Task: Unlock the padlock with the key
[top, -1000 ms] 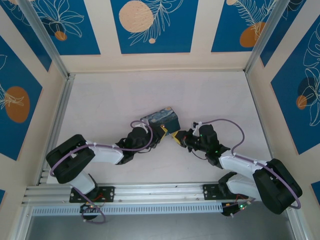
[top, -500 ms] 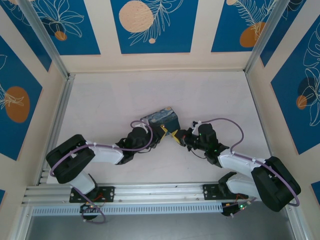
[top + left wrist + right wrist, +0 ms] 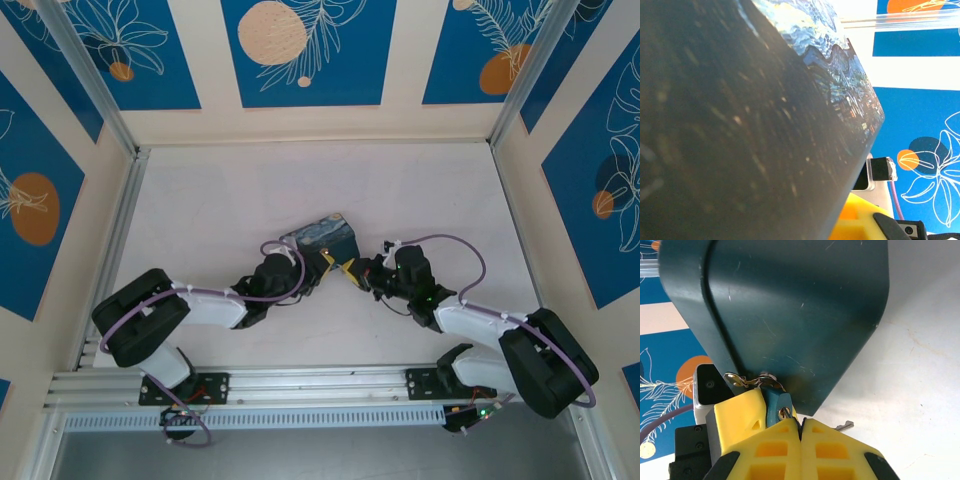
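Yellow right gripper point(image 3: 349, 271) is clenched at the box point(image 3: 322, 237) corner; left gripper point(image 3: 326, 261) is closed beside it, hold unclear. Left wrist: box side fills close. Right wrist: padlock point(image 3: 777, 407) just above right gripper, keyhole facing it; key point(image 3: 844, 426) pokes rightward, grip unclear.

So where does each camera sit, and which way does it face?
Top external: above and behind, looking down on the table; left arm, right arm show.
Left wrist: close against the dark box; a yellow gripper finger shows.
Right wrist: low, facing the box and padlock; shut right gripper shows.
All share the box.
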`<state>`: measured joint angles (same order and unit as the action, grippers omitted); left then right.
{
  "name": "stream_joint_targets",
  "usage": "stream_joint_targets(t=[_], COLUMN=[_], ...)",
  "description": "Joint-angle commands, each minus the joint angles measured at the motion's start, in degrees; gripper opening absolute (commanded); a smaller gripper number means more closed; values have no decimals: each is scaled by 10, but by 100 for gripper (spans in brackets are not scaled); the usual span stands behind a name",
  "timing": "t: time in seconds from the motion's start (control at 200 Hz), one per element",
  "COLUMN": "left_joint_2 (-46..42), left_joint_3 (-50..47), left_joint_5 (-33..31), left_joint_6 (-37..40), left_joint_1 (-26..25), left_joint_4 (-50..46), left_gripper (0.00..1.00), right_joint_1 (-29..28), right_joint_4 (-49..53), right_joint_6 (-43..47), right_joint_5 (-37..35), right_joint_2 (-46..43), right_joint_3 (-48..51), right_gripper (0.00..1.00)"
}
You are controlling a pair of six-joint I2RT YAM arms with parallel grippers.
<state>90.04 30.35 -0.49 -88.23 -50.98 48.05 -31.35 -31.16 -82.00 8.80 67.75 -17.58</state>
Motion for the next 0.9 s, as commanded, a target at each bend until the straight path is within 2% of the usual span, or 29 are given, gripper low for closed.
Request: stream_joint_targets(t=[0.0, 0.33, 0.65, 0.895], left_joint_2=[-19, -22, -21, -19], left_joint_3=[3, 7, 8, 4], left_joint_5=[11, 22, 24, 30], left_joint_6=[-4, -23, -42, -51], left_joint_1=[4, 4, 4, 4], left_joint_4=[50, 69, 85, 93], left_gripper=[0, 0, 0, 0], right_joint_1=[7, 57, 75, 85], right_joint_4=[-38, -112, -158, -156], right_joint_6=[24, 54, 86, 129], right_joint_5=[20, 133, 178, 194], right_joint_2=[6, 55, 81, 98], right_joint_3=[-19, -33, -32, -37], right_gripper=[0, 0, 0, 0])
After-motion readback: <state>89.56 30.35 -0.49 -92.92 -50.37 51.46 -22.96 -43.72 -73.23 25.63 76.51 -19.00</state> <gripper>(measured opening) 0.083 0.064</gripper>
